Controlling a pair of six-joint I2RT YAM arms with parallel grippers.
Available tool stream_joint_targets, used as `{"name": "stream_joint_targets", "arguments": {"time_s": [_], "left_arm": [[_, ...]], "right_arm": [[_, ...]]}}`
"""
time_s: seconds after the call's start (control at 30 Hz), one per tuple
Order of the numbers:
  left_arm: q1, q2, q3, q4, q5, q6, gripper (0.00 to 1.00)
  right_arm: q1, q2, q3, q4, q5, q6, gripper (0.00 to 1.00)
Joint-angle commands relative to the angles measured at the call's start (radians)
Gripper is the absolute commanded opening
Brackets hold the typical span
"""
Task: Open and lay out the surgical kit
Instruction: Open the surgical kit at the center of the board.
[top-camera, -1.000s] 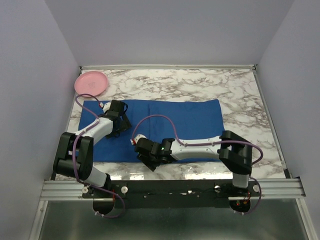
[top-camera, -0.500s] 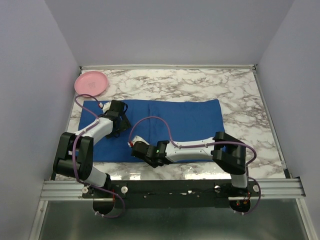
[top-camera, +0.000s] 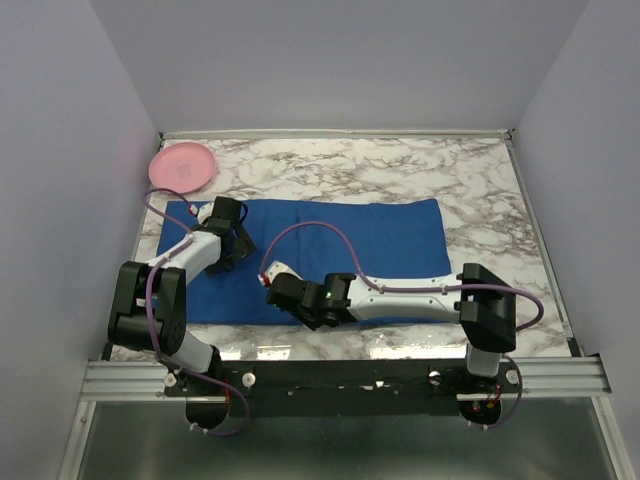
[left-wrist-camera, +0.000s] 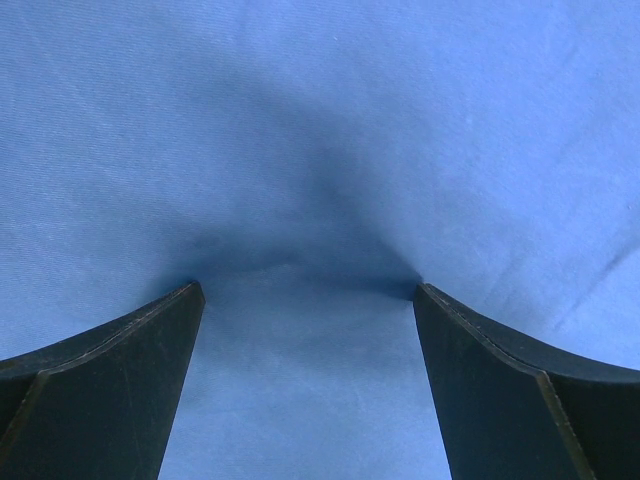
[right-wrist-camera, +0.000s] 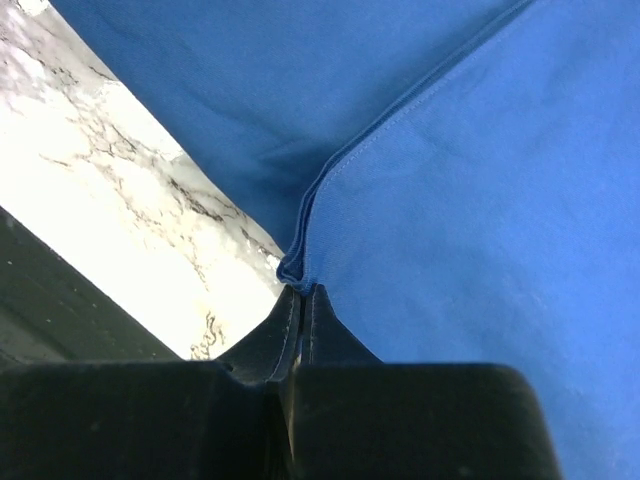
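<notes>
So, unfolding step. Large royal-blue cloth wrap (top-camera: 380, 240) lies folded flat on near half of white marble tabletop (top-camera: 450, 175), contents hidden. Your right gripper (right-wrist-camera: 303, 300) is clamped on hemmed flap corner at near edge. Left gripper (left-wrist-camera: 305, 300) is spread wide, pressing cloth down. Next, I'd guess: peel flap back, left as anchor.

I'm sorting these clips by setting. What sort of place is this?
Probably a robot lab test cell: plain walls enclose a marble-pattern table, a left arm and right arm stand on an aluminium rail, and a blue cloth wrap lies on the table.
</notes>
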Motion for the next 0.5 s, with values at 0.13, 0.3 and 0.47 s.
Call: {"name": "stream_joint_targets", "arguments": {"time_s": [0.13, 0.3, 0.47], "left_arm": [[0.070, 0.042, -0.013, -0.080, -0.003, 0.030, 0.96], [0.073, -0.016, -0.005, -0.097, -0.009, 0.056, 0.97], [0.073, -0.102, 0.006, -0.117, -0.017, 0.116, 0.97]], "right_arm": [[-0.088, -0.087, -0.014, -0.116, 0.195, 0.030, 0.01], [-0.272, -0.242, -0.146, -0.139, 0.274, 0.050, 0.01], [-0.579, -0.383, -0.266, -0.179, 0.395, 0.030, 0.01]]}}
